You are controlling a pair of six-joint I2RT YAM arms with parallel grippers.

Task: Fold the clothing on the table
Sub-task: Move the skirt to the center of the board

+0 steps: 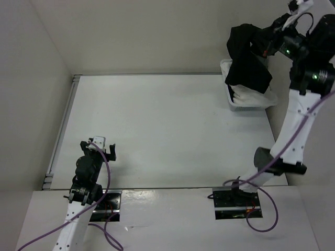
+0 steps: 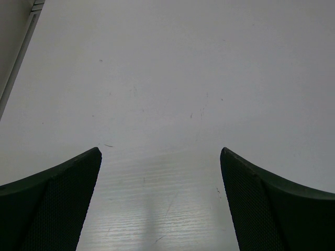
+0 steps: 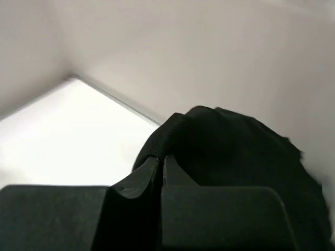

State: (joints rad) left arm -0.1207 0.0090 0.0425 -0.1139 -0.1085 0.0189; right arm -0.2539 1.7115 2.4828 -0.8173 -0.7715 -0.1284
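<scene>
The clothing (image 1: 247,60), a black skirt, hangs bunched in the air at the far right, above a white tray (image 1: 250,103). My right gripper (image 1: 264,46) is shut on the clothing, lifted high near the back wall. In the right wrist view a fold of the black fabric (image 3: 220,141) is pinched between the closed fingertips (image 3: 160,159). My left gripper (image 1: 102,146) stands open low over the near left of the table (image 1: 167,130). Its two dark fingers (image 2: 57,198) frame bare tabletop with nothing between them.
A white cloth (image 1: 256,97) lies in the tray under the hanging skirt. A metal rail (image 1: 63,130) runs along the table's left edge. White walls close in the back and left. Purple cables trail from both arm bases at the near edge.
</scene>
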